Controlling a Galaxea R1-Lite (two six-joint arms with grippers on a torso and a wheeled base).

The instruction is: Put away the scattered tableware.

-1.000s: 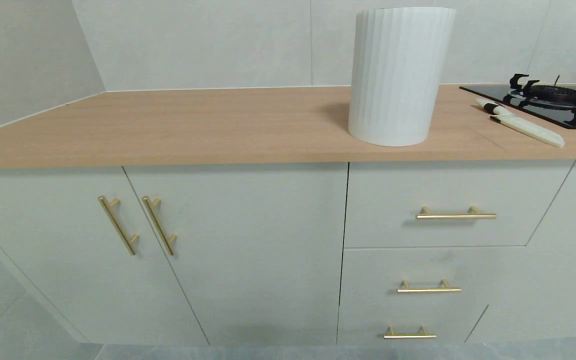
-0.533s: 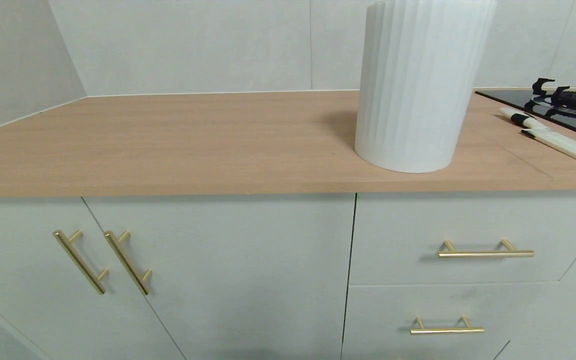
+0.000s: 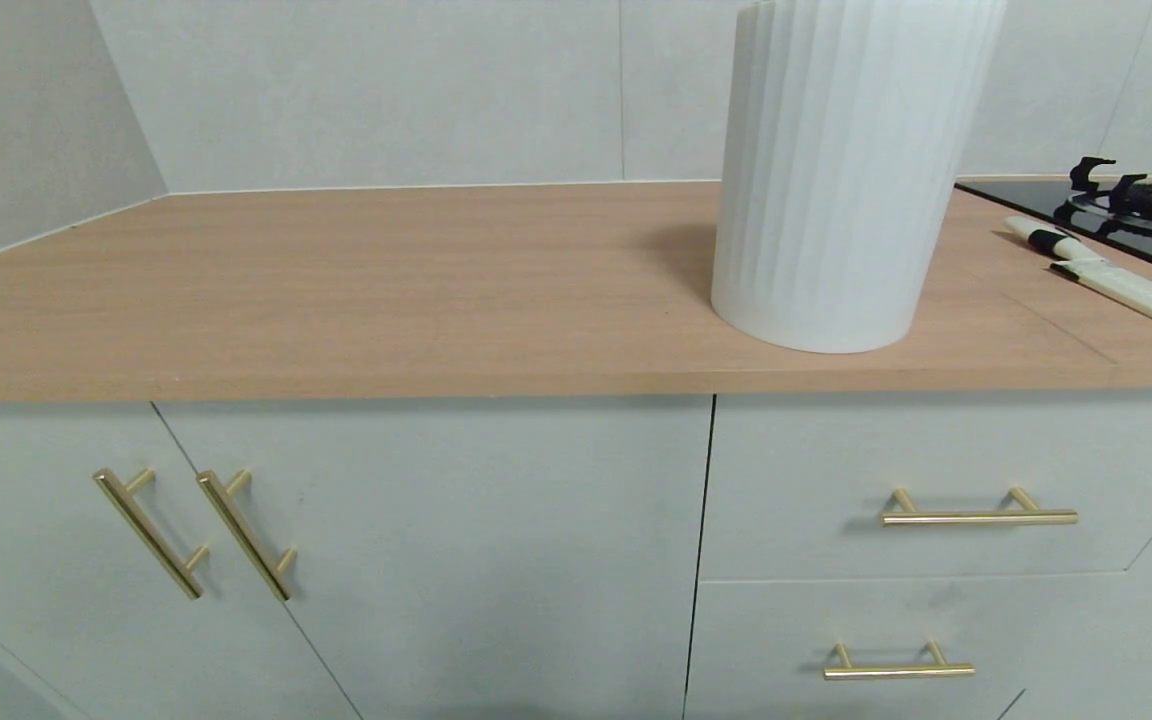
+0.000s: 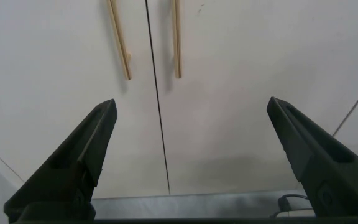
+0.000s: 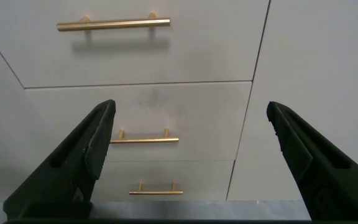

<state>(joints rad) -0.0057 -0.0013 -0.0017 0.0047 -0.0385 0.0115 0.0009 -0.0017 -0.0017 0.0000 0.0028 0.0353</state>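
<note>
Left end effector (image 4: 191, 109): fingers spread wide apart, nothing between them, facing the seam of the two pale cabinet doors (image 3: 496, 540). Each door carries one brass bar handle, the left handle (image 3: 148, 533) and the right handle (image 3: 246, 535) standing just beside each other on either side of that seam. Above the doors runs the wooden worktop (image 3: 336, 290). Right of centre on it stands a tall white ribbed container (image 3: 836, 180), upright and near the front edge. Below it, the top drawer (image 3: 816, 480) and the second drawer (image 3: 776, 630) are both closed (each with a horizontal brass handle). Right end effector (image 5: 190, 111): fingers likewise set wide apart and gripping nothing, facing the drawer fronts. The task item, a knife (image 3: 1116, 280) with a pale handle banded in black, lies flat at the right end of the worktop, well apart from the container and near the black hob (image 3: 1136, 215). Its blade appears white or sheathed; this cannot be confirmed from the head view. The hob carries a black pan support (image 3: 1146, 195).
</note>
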